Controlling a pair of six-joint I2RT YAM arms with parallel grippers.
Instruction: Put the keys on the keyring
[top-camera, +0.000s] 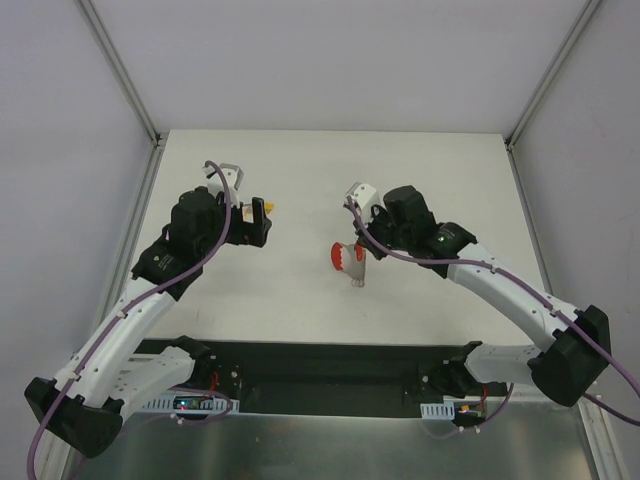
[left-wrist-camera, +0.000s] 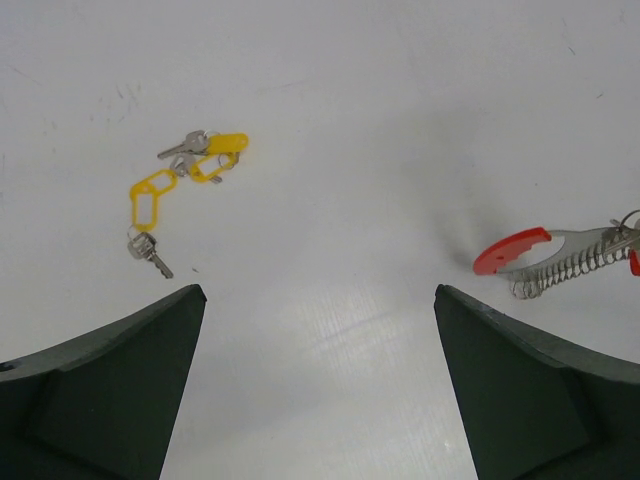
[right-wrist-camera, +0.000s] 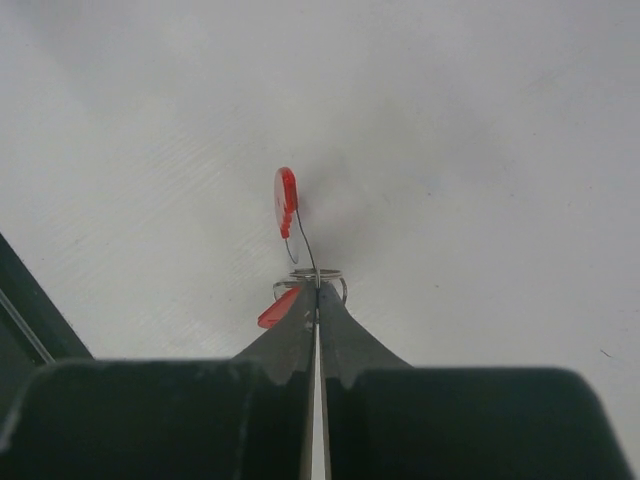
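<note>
The left pincer stands wide open and holds nothing, above the white desk. The keys, on yellow tags, lie on the desk just beyond it. The right pincer is clamped on the keyring near mid-desk. The keyring seems lifted off the surface.

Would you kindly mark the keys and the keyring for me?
keys (left-wrist-camera: 184, 150), left wrist view, on the upper silver key cluster.
keyring (left-wrist-camera: 510, 251), left wrist view, on its red plastic crescent.
</note>
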